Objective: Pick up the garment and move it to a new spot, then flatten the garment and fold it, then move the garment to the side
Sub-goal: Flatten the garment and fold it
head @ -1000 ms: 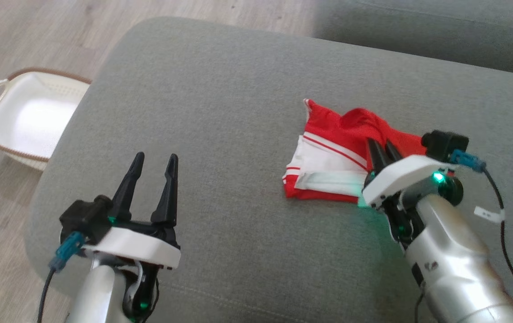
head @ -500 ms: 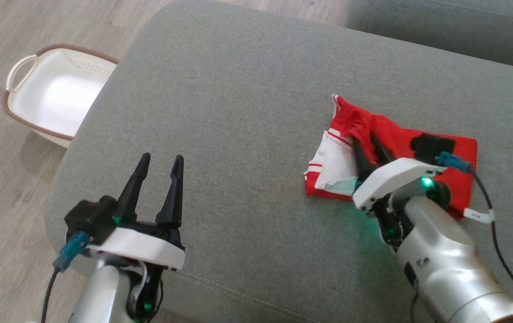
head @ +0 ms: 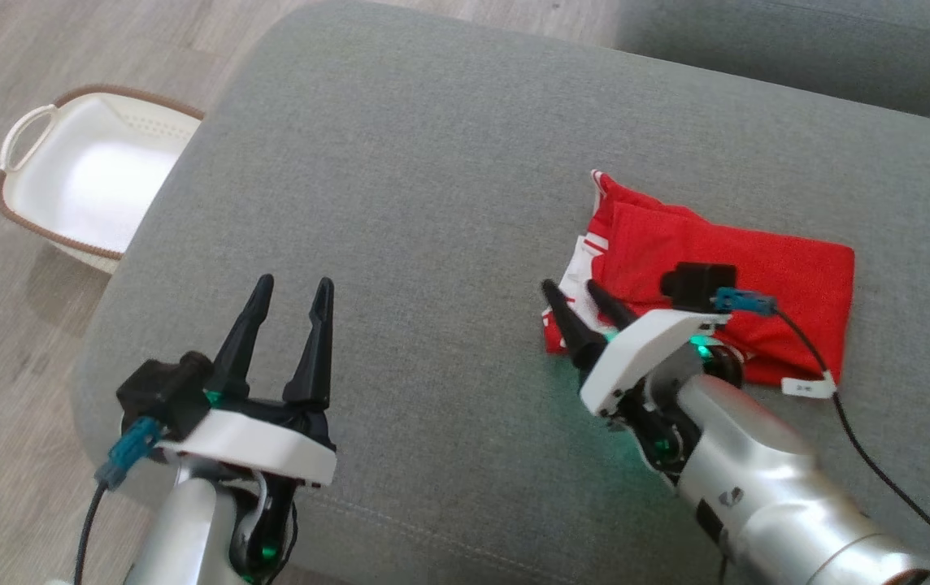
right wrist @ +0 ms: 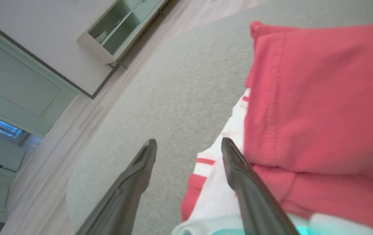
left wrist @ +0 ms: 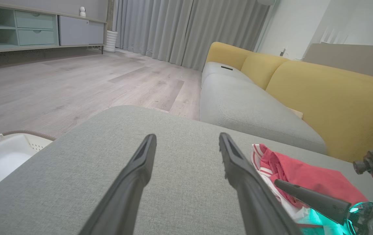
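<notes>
Here the right claw partly hides the red garment.

Garment: soft red cloth, matt, with white striped panels and stitched hems; seat cushion under it: grey woven fabric, coarse-grained and matt. Fingers of the left gripper and the right gripper: dark plastic, smooth, matt; right forearm: silver metal-look casing, satin sheen. Basket: smooth cream plastic, perforated walls, brown braided-looking rim; floor: pale wood-grain planks, low sheen.
</notes>
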### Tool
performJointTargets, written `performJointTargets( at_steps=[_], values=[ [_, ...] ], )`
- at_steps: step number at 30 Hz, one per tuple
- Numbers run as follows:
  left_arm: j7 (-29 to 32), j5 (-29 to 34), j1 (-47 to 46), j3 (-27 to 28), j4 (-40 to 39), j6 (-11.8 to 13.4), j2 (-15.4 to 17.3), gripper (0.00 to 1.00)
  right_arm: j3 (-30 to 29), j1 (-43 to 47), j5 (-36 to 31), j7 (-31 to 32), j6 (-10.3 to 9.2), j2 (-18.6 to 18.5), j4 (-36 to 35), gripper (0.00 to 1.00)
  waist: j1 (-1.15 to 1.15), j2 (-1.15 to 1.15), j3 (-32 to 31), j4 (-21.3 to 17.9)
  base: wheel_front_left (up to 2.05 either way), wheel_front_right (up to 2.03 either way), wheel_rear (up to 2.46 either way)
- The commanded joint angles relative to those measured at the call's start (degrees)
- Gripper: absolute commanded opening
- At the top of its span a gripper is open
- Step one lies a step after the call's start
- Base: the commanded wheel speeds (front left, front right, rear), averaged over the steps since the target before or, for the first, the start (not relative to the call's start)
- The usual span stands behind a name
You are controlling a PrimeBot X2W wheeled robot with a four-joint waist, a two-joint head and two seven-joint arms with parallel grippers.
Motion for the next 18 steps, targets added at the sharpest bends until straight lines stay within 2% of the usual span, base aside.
performJointTargets(
  at_steps=[1,6,10,16,18],
  values=[
    [-0.30,-0.39,-2.94,1.89,-1.74,0.00,0.41,1.00,2.40,-1.19,2.19,0.42,-0.05,0.88,-2.97,1.00,0.00,0.00,0.13,-0.60,0.00,0.00,0.00],
    [-0.30,0.02,-3.13,2.38,-1.84,0.00,0.41,1.00,5.67,-3.39,6.47,-1.52,-0.05,0.88,-5.77,1.00,0.00,0.00,-0.14,-2.16,0.00,0.00,0.00],
    [-0.30,0.40,-3.35,3.09,-2.72,0.00,0.40,1.00,5.93,-6.98,5.98,-5.34,-0.05,0.88,-3.71,1.00,0.00,0.00,-0.88,-4.10,0.00,0.00,0.00],
    [-0.30,0.83,-3.39,4.48,-5.05,0.00,0.40,1.00,3.57,-12.15,-2.48,-8.03,-0.05,0.88,2.66,1.00,0.00,0.00,-2.17,-8.20,0.00,0.00,0.00],
    [-0.30,0.66,-3.34,5.39,-6.04,0.00,0.40,1.00,0.52,-13.83,-7.26,-8.14,-0.05,0.15,3.51,1.00,0.00,0.00,-2.42,-9.68,0.00,0.00,0.00]
  ],
)
